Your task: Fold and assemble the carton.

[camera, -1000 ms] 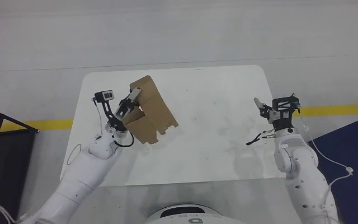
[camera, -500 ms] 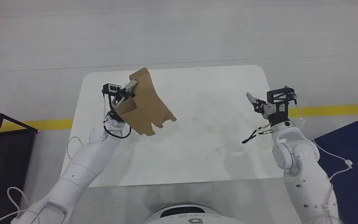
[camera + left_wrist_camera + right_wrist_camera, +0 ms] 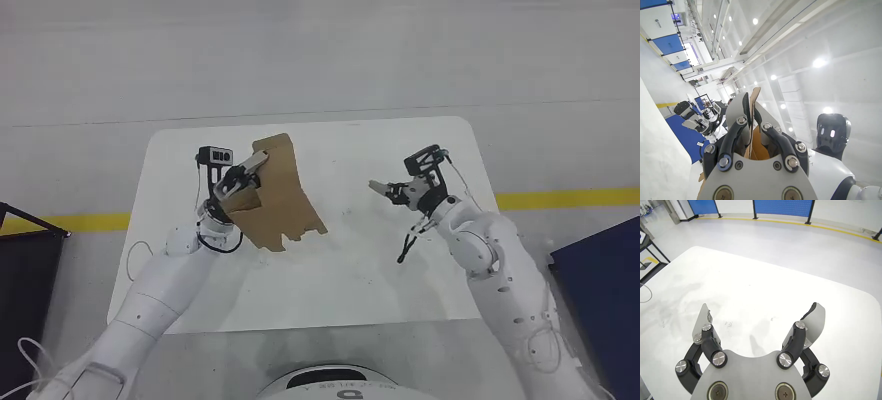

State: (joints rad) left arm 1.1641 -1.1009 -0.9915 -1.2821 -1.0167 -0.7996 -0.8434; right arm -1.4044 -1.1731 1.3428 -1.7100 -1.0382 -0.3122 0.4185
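Top view: the left gripper pinches the flat carton by one edge and holds it tilted above the table, near the far left corner. The right gripper hangs spread over the middle, well apart from the carton

Left wrist view: both fingers clamp the cardboard edge

Right wrist view: the jaws stand wide above the table top

The step in hand looks like opening the blank. Next, the right gripper would need to take the carton's free side
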